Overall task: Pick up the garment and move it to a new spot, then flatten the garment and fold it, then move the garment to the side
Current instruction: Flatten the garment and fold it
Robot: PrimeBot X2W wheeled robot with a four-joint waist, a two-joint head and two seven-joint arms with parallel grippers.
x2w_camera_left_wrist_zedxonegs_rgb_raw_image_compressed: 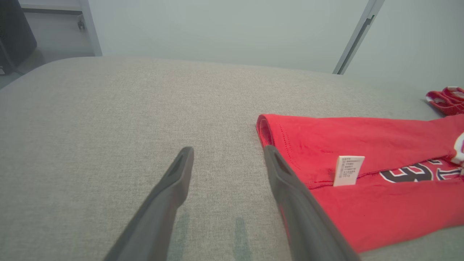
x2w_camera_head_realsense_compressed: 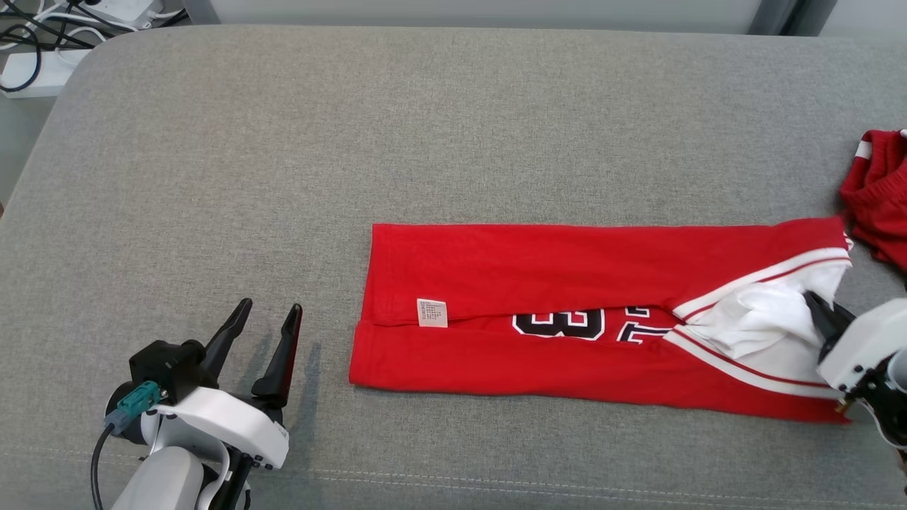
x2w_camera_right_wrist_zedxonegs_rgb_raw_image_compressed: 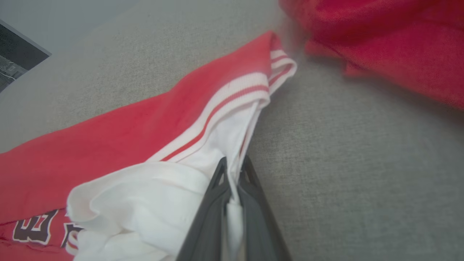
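Head view: the red jersey [x2w_camera_head_realsense_compressed: 567, 283], folded into a long strip, lies toward the tabletop's [x2w_camera_head_realsense_compressed: 283, 142] right front edge.

Left wrist view: the left claw [x2w_camera_left_wrist_zedxonegs_rgb_raw_image_compressed: 228, 149] gapes empty near the hem.

Right wrist view: the right claw [x2w_camera_right_wrist_zedxonegs_rgb_raw_image_compressed: 233, 161] pinches the jersey's white fabric. This end should probably be carried level toward the hem.

Bright, soft shadows, garment [x2w_camera_right_wrist_zedxonegs_rgb_raw_image_compressed: 123, 141] corner seemingly blurred

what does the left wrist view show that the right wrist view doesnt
Left wrist view: the open left gripper over grey padding, and the white care label on the jersey. Right wrist view: the right gripper shut on the jersey's white inner fabric, beside its striped trim. Both: the jersey, its black numerals, the second red garment and the grey padding.
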